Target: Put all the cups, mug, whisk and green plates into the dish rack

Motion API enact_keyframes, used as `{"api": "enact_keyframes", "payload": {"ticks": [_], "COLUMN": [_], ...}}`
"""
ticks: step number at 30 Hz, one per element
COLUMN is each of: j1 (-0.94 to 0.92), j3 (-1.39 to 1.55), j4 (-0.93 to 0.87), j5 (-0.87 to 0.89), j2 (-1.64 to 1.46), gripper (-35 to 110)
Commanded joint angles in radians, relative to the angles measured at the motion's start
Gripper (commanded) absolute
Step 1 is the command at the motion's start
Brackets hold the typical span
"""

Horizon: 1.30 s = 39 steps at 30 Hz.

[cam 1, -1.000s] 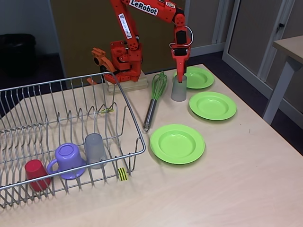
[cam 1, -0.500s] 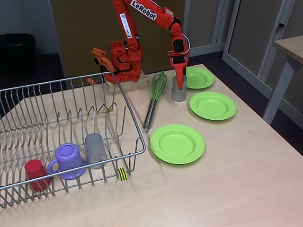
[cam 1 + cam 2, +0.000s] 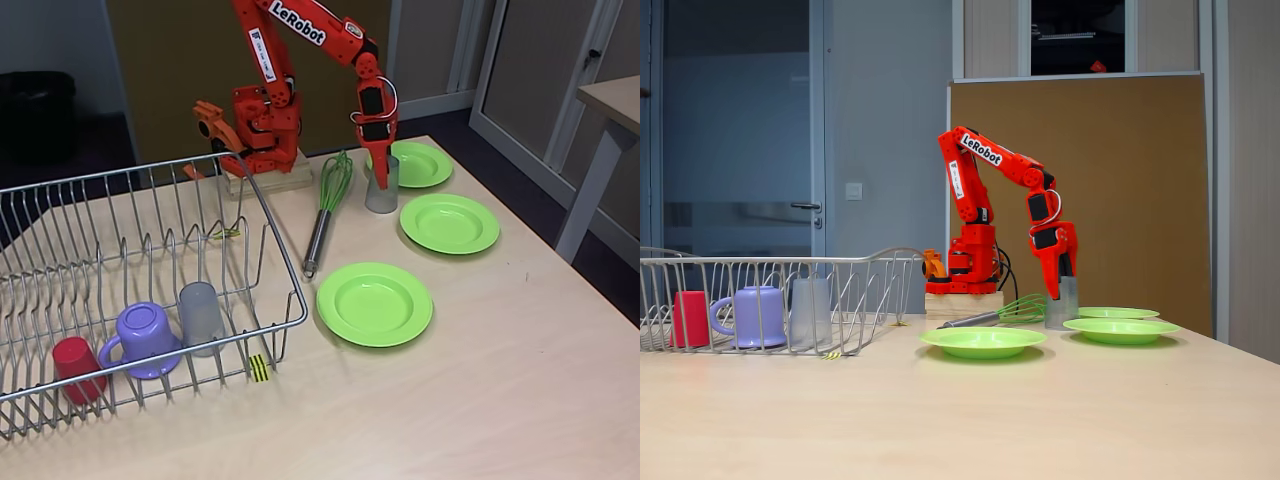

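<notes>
Your gripper (image 3: 382, 172) pinches the grey tumbler (image 3: 381, 191) at the whisk's (image 3: 328, 205) three o'clock; raise it straight, then swing toward the rack (image 3: 130, 270).

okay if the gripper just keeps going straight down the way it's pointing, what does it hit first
The gripper points straight down with its fingers at the rim of the grey-blue tumbler. Going on, it would probably meet the tumbler's inside or bottom first, then the table beneath. Whether a finger is inside or outside the wall is unclear.
</notes>
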State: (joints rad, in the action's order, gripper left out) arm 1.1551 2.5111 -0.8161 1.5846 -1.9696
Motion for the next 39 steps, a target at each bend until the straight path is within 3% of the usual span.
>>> {"api": "enact_keyframes", "payload": {"ticks": [1, 9, 20, 30, 39], "j1": [-0.029, -0.144, -0.471, -0.873, -1.161], "j3": [-0.041, -0.288, -0.723, -1.0, -1.21], "j4": [-0.078, -0.397, -0.747, -0.842, -0.865], "j5": [-0.046, -0.235, -0.715, -1.279, -1.611], "j2": [-0.043, -0.078, 0.003, 0.081, 0.206], "gripper": [16, 14, 15, 15, 15]}}
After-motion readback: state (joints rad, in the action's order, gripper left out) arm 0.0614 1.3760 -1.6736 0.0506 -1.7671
